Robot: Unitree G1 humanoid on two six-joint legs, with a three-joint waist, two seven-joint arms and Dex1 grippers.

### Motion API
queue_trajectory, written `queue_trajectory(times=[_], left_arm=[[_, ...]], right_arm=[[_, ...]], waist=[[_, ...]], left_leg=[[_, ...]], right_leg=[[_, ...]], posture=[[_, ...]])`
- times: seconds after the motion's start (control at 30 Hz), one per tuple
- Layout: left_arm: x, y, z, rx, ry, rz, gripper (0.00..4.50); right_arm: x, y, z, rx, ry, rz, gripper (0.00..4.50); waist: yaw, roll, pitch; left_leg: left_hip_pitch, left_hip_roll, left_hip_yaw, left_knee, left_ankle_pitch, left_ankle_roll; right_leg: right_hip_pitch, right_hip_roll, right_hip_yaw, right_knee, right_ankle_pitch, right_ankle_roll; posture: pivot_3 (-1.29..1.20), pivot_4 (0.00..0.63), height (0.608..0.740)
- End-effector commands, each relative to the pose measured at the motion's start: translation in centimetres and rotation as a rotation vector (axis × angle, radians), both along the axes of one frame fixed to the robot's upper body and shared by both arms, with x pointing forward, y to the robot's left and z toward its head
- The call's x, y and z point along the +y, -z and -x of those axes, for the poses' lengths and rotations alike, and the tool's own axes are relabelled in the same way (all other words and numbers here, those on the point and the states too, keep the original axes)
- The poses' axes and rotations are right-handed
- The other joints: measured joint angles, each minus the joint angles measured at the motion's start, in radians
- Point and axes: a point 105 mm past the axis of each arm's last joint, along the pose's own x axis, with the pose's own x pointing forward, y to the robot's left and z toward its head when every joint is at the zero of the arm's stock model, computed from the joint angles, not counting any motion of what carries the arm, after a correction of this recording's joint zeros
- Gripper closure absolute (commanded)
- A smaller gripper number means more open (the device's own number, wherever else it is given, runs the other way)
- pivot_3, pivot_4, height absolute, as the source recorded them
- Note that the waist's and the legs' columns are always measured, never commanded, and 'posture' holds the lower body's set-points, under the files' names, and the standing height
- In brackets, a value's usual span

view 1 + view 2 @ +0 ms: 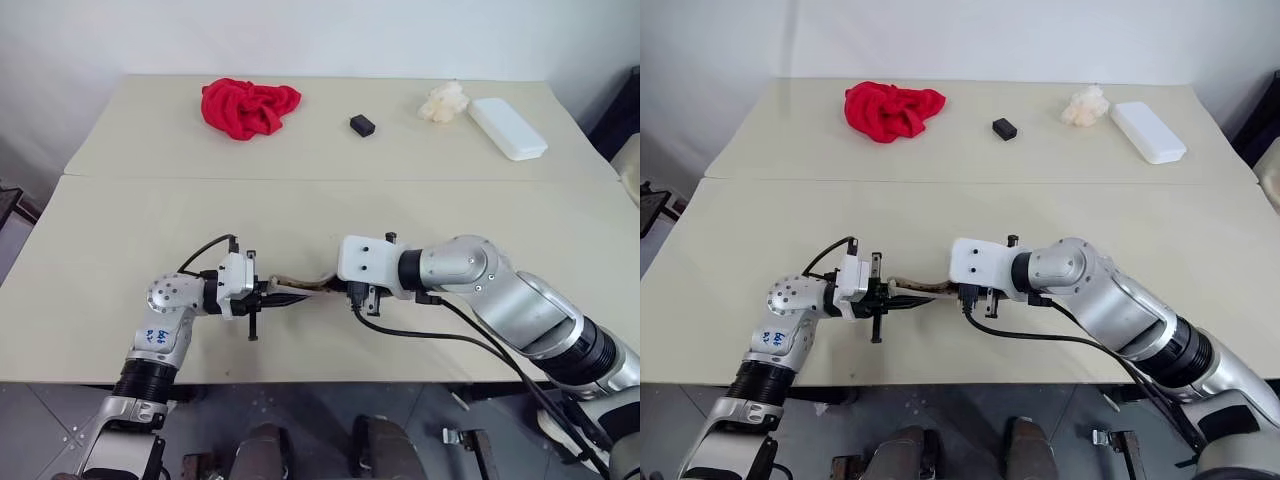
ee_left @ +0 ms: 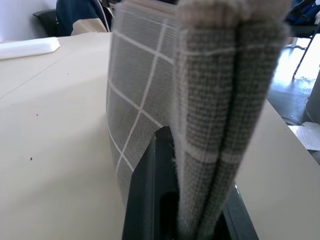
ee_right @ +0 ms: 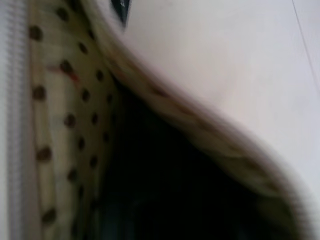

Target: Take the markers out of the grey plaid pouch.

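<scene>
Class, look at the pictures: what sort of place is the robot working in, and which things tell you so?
Probably a lab or test room: two plain tables pushed together against a bare wall, with props laid out: a red cloth, a white case, a black block.

The grey plaid pouch (image 2: 150, 100) is of woven grey fabric with thin white grid lines. It stands on its edge over the near part of the desk (image 1: 330, 200), between the two arms, and one end is pinched together. Its mouth is open and shows a cream lining with dark dots (image 3: 65, 120); the inside is dark.
</scene>
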Motion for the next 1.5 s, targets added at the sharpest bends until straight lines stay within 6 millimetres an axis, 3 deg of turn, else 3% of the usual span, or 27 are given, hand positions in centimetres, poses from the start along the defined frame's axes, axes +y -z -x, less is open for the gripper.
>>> queue_trajectory(times=[0.03, 0.13, 0.27, 0.5, 0.67, 0.8, 0.9, 1.0, 1.2, 1.27, 1.5], left_arm=[[-0.4, -0.8, 0.4, -0.026, 0.027, 0.020, 4.50], [-0.6, -1.1, 0.4, -0.014, 0.037, 0.029, 4.50], [-1.0, -1.3, 0.4, -0.001, 0.046, 0.043, 4.50], [-1.3, -1.6, 0.3, 0.023, 0.059, 0.056, 4.50], [-1.5, -1.5, 0.6, 0.054, 0.085, 0.056, 4.50], [-1.4, -1.6, 0.7, 0.067, 0.087, 0.061, 4.50], [-1.4, -1.7, 0.6, 0.072, 0.082, 0.064, 4.50], [-1.3, -1.7, 0.6, 0.073, 0.078, 0.066, 4.50], [-1.0, -1.9, 0.5, 0.071, 0.066, 0.066, 4.50], [-0.9, -1.9, 0.5, 0.071, 0.061, 0.065, 4.50], [-0.1, -2.0, -0.1, 0.065, 0.001, 0.074, 4.50]], right_arm=[[0.5, -1.5, -0.9, -0.138, -0.024, 0.032, 2.27], [1.5, -1.0, -1.5, -0.177, -0.041, 0.052, 1.37], [2.7, 0.4, -2.2, -0.168, -0.042, 0.061, 1.37], [2.3, 1.8, -3.2, -0.217, -0.070, 0.150, 1.37], [2.8, 4.2, -3.5, -0.186, -0.175, 0.160, 1.37], [2.8, 4.1, -5.0, -0.221, -0.169, 0.140, 1.37], [3.4, 4.4, -4.8, -0.203, -0.222, 0.121, 1.37], [3.7, 4.8, -4.6, -0.196, -0.263, 0.118, 1.93], [3.3, 5.0, -4.6, -0.212, -0.283, 0.130, 3.72], [3.0, 4.6, -4.6, -0.224, -0.289, 0.133, 3.92], [0.4, 2.4, -3.1, -0.277, -0.325, 0.146, 3.98]], waist=[[-0.001, 0.000, 0.000], [-0.001, 0.000, 0.000], [-0.005, 0.000, 0.000], [-0.005, 0.000, 0.000], [-0.018, 0.000, 0.000], [-0.027, 0.000, 0.000], [-0.031, 0.000, 0.000], [-0.031, 0.000, 0.000], [-0.030, 0.000, 0.000], [-0.026, 0.000, 0.000], [-0.022, 0.000, 0.000]], left_leg=[[0.000, 0.000, 0.000, 0.000, 0.000, 0.000], [0.000, 0.000, 0.000, 0.000, 0.000, 0.000], [0.000, 0.000, 0.000, 0.000, 0.000, 0.000], [0.000, 0.000, 0.000, 0.000, 0.000, 0.000], [0.000, 0.000, 0.000, 0.000, 0.000, 0.000], [0.001, 0.000, 0.000, -0.001, 0.000, -0.001], [0.001, 0.000, 0.000, -0.001, 0.001, -0.001], [0.002, 0.000, 0.000, -0.001, 0.001, -0.001], [0.002, 0.001, 0.000, -0.001, 0.001, -0.001], [0.002, 0.001, 0.000, -0.001, 0.001, -0.001], [0.001, 0.000, 0.000, 0.000, 0.001, -0.001]], right_leg=[[0.000, 0.000, 0.000, 0.000, 0.000, 0.000], [0.000, 0.000, 0.000, 0.000, 0.000, 0.000], [0.000, 0.000, 0.000, 0.000, 0.000, 0.000], [0.000, 0.000, 0.000, 0.000, 0.000, 0.000], [0.000, 0.000, 0.000, 0.000, 0.000, 0.000], [0.001, 0.000, 0.000, 0.000, 0.000, 0.000], [0.000, 0.001, 0.000, 0.001, 0.000, 0.000], [0.001, 0.001, 0.000, 0.001, 0.000, 0.000], [0.001, 0.000, 0.000, 0.001, 0.000, 0.000], [0.001, 0.000, 0.000, 0.001, 0.000, 0.000], [0.001, 0.000, 0.000, 0.001, 0.000, 0.000]], posture=[[0.00, 0.150, 0.740], [0.00, 0.150, 0.740], [0.00, 0.150, 0.740], [0.00, 0.150, 0.740], [0.00, 0.150, 0.740], [0.00, 0.150, 0.740], [0.00, 0.150, 0.740], [0.00, 0.150, 0.740], [0.00, 0.150, 0.740], [0.00, 0.150, 0.740], [0.00, 0.150, 0.740]])
